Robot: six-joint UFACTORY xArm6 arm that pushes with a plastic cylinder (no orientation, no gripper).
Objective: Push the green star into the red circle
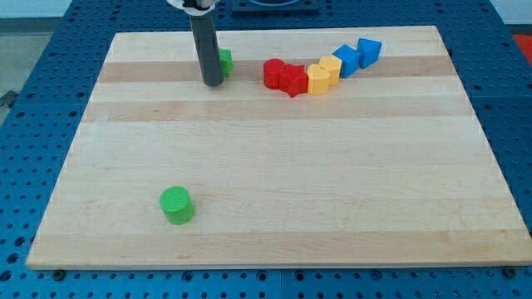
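Observation:
My tip [213,83] rests on the board near the view's top left. A green block [225,61], mostly hidden behind the rod, sits just right of and behind the tip; its shape cannot be made out. The red circle [273,72] lies to the right of it, a short gap away, touching a red star [293,80].
A row runs up to the right from the red blocks: two yellow blocks [318,79] [331,67], then two blue blocks [348,60] [369,51]. A green cylinder [176,204] stands alone at the view's bottom left. The wooden board [274,166] lies on a blue perforated table.

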